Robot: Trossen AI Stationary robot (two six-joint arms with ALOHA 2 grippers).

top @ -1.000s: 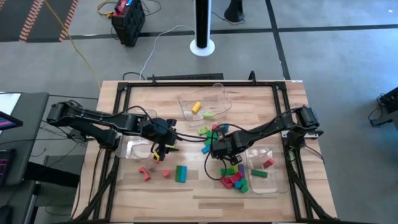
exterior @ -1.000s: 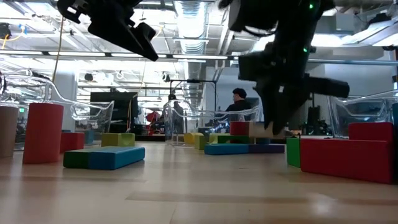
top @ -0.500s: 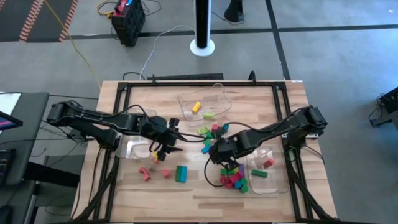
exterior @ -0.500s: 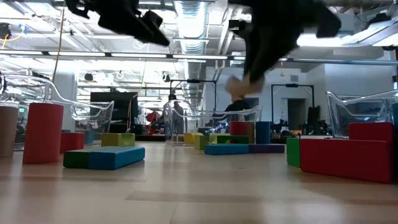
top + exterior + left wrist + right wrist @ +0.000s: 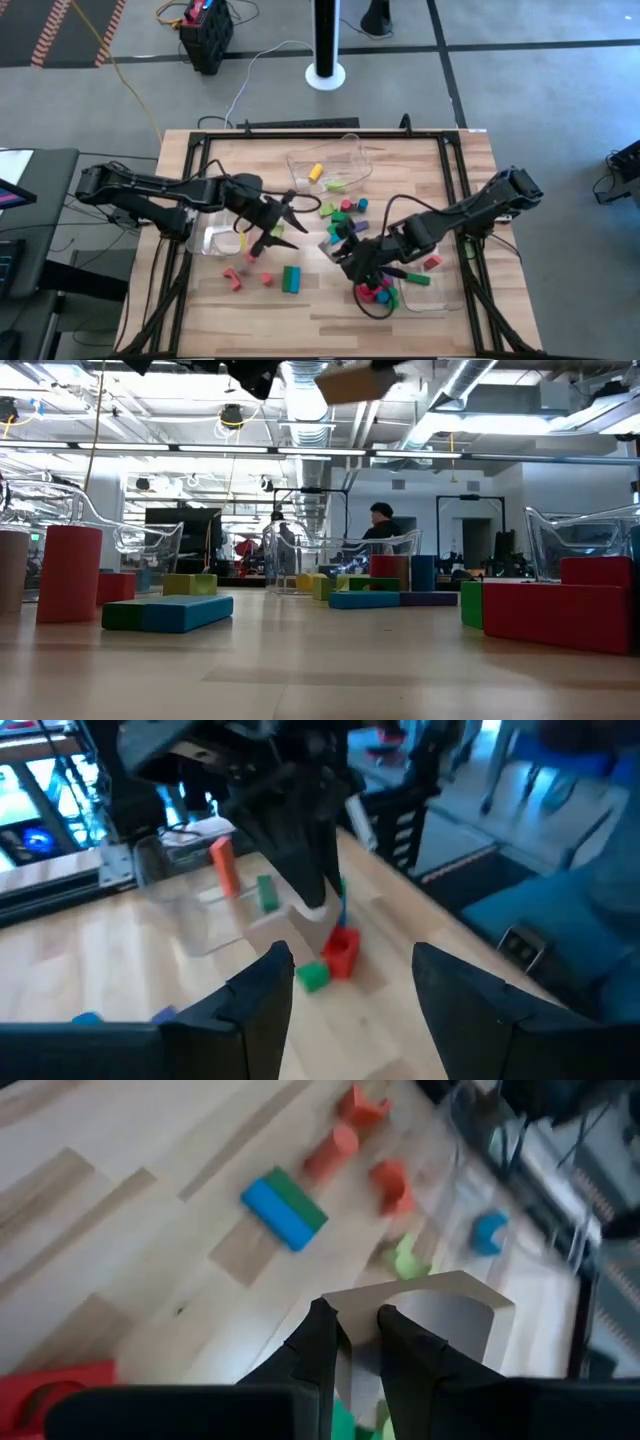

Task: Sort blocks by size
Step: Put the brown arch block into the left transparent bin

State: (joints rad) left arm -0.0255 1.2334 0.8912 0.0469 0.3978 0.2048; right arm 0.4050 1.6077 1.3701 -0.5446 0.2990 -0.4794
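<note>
blocks (image 5: 291,279) dot the wooden table (image 5: 320,306) (person (image 5: 381,525) behind); right gripper (image 5: 355,1330) pinches a pale arch block (image 5: 430,1315), left gripper (image 5: 350,975) spread.

Both arms are dark, near black, built of slim jointed links with bulkier housings at the joints. Thin black cables loop loosely alongside each arm. The left hand (image 5: 281,222) ends in two pointed dark fingers (image 5: 262,995) with flat, matte faces. The right hand (image 5: 345,253) has the same dark fingers (image 5: 318,1342).
</note>
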